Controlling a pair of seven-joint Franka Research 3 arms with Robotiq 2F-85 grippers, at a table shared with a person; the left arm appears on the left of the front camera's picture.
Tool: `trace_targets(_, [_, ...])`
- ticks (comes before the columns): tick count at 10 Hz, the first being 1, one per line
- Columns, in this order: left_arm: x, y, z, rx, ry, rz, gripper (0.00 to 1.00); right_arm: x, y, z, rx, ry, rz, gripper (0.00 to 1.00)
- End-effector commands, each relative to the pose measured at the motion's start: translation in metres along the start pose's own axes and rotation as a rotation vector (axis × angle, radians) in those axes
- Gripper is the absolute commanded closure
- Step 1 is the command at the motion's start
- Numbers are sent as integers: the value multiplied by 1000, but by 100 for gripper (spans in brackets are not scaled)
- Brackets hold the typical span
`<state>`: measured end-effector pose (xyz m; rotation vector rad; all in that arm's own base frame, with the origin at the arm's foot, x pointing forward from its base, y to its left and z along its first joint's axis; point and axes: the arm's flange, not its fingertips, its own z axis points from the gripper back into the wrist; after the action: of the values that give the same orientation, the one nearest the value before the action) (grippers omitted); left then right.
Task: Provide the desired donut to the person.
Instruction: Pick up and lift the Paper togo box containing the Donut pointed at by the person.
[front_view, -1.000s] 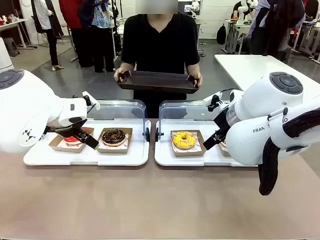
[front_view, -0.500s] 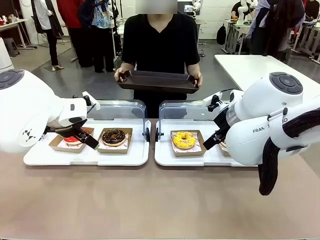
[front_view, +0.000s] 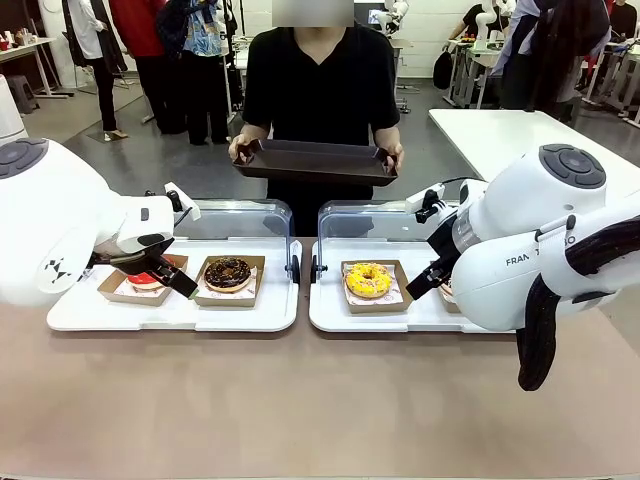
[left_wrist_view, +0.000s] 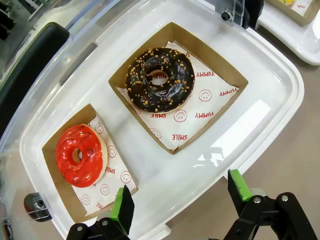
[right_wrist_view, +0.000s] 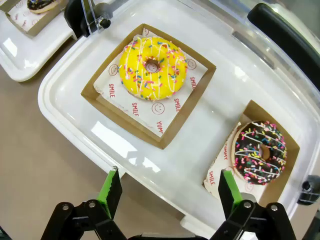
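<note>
**Both claws open over the donut trays; person holds a tray across the table**

The left gripper (left_wrist_view: 181, 192) hangs with its green-padded fingers spread wide and nothing between them, above the near rim of a white plastic display tray (left_wrist_view: 270, 115). Just ahead of one fingertip lies a glossy red glazed ring donut (left_wrist_view: 79, 155). Farther ahead, roughly in line with the gap between the fingers, sits a dark chocolate ring donut dotted with nut crumbs (left_wrist_view: 160, 79) in a shallow brown cardboard box (left_wrist_view: 212, 54) lined with printed paper. Neither donut is touched.

The right gripper (right_wrist_view: 169, 182) is likewise spread open and empty, poised over the near edge of a second white plastic tray (right_wrist_view: 65, 107). Well ahead of it, towards one finger's side, is a bright yellow ring donut with white drizzle and coloured sprinkles (right_wrist_view: 153, 67). Closer in, just beyond the other fingertip, is a chocolate ring donut with rainbow sprinkles and white stripes (right_wrist_view: 260, 152).

Beyond both claws, at the far side of the brown tabletop (front_view: 300, 400), the person in a black short-sleeved T-shirt (front_view: 320, 90) holds a dark brown rectangular serving tray (front_view: 315, 162) level with both hands. I cannot tell which donut is wanted.
</note>
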<state>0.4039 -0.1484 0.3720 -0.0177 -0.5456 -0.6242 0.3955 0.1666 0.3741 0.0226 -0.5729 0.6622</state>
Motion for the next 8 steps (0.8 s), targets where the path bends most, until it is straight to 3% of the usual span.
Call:
trace_targets(1, [0,0,0,0,0,0,0,0,0,0,0,0,0,0])
trace_targets(4, [0,0,0,0,0,0,0,0,0,0,0,0,0,0])
trace_targets(6, [-1,14,67,64,5,-40,0,5,-11,70,-54,-71,-37,0])
trace_targets(8, [5,20,124,67,2,-62,0,13,-21,128,-43,-33,-51,0])
